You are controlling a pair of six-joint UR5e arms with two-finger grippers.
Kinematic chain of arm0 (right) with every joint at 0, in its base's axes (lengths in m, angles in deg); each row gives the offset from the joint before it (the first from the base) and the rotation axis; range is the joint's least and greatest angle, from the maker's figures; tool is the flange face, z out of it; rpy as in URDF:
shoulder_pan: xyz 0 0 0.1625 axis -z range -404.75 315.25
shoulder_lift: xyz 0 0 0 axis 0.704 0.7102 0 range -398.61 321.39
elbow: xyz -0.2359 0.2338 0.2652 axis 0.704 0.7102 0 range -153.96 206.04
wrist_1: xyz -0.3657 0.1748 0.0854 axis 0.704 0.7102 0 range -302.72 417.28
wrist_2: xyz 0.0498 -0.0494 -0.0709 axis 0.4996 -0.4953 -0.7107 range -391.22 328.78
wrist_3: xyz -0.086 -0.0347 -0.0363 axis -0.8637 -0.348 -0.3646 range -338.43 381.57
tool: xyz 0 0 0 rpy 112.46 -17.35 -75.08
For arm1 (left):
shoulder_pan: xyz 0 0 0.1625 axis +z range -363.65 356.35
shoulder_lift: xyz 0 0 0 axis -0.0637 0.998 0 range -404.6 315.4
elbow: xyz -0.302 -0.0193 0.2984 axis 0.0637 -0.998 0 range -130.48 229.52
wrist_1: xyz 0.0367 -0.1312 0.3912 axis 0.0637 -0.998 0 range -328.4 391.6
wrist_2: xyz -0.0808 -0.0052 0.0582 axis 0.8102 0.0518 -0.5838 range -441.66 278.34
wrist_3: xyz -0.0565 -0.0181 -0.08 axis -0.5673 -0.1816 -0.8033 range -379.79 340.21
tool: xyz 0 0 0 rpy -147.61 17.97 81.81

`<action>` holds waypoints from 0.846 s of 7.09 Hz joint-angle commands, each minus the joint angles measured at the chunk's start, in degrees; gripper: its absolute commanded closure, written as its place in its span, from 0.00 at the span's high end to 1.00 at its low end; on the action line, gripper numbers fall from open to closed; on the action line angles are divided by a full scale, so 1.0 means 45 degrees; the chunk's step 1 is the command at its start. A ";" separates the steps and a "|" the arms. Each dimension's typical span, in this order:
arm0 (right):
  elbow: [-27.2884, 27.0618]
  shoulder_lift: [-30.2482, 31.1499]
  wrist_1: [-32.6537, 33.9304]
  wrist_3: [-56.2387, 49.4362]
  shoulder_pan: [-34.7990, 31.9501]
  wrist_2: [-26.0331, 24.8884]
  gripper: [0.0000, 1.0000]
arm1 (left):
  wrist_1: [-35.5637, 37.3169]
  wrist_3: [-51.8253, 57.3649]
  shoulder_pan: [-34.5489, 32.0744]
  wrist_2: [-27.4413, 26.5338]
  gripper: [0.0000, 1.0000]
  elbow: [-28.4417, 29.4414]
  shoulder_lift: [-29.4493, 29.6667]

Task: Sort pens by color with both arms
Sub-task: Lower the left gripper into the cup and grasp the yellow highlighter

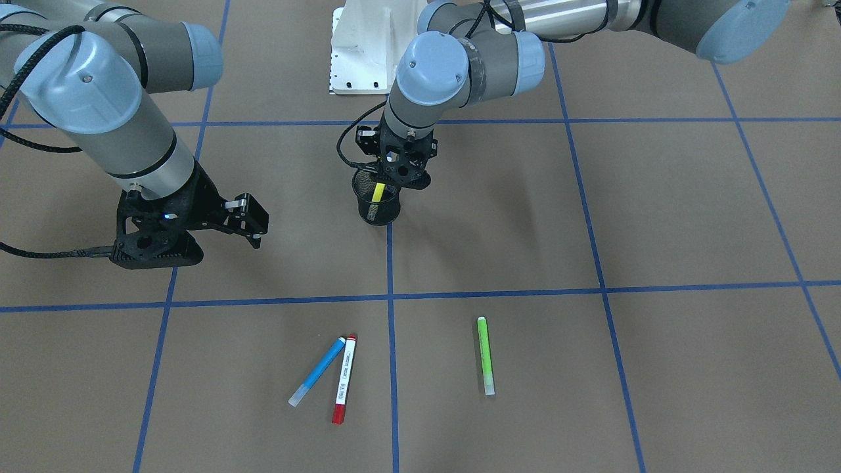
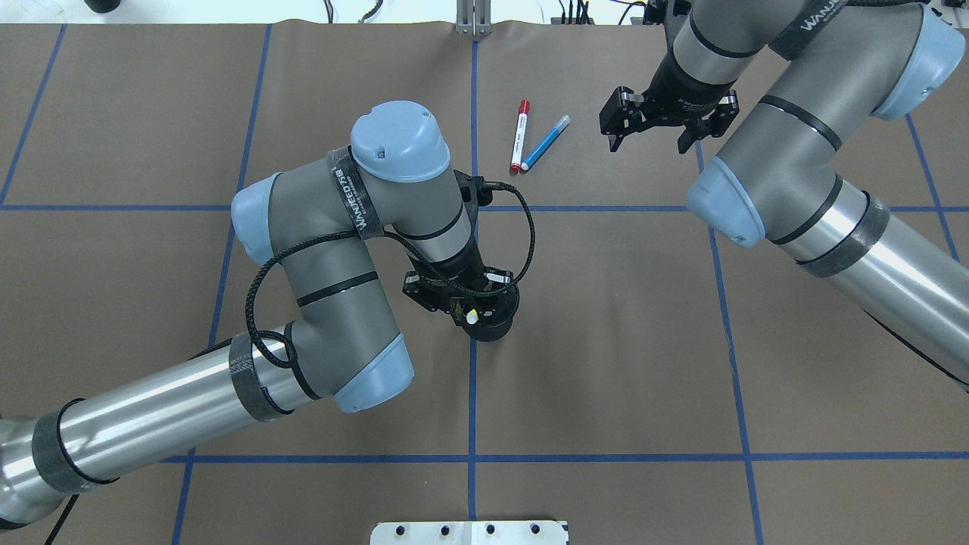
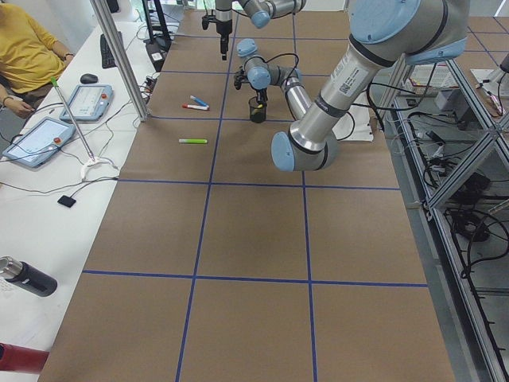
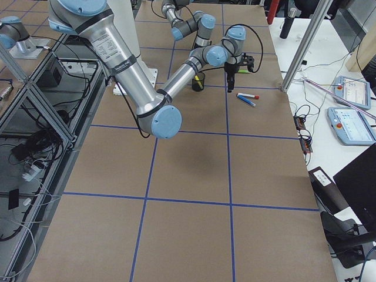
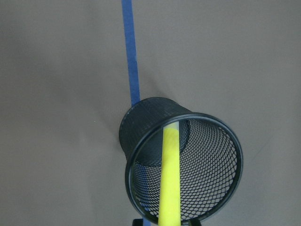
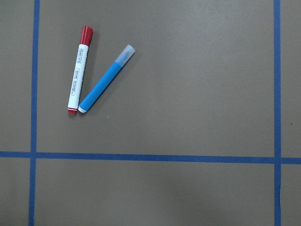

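My left gripper [image 1: 393,176] hangs over the black mesh cup [image 1: 378,211] and is part open around the yellow pen [image 1: 378,192]. In the left wrist view the yellow pen [image 5: 170,179] slants down into the cup [image 5: 141,123]. The blue pen [image 1: 317,371] and the white pen with red ends [image 1: 344,379] lie side by side on the table, tips nearly touching. They also show in the right wrist view, blue [image 6: 106,85] and red [image 6: 79,69]. My right gripper [image 2: 649,140] is open and empty, above the table just right of these two. The green pen [image 1: 485,355] lies alone; my left arm hides it in the overhead view.
Brown table paper with a grid of blue tape lines [image 1: 390,299]. The white base pedestal [image 1: 361,52] stands at the robot's side. In the left side view an operator [image 3: 28,52] sits at a side table with tablets [image 3: 87,99].
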 commanded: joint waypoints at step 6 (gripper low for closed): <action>-0.0029 -0.0017 0.0000 0.0005 0.0001 0.0000 1.00 | -0.0405 -0.0003 0.0017 0.0000 0.07 0.0196 0.0036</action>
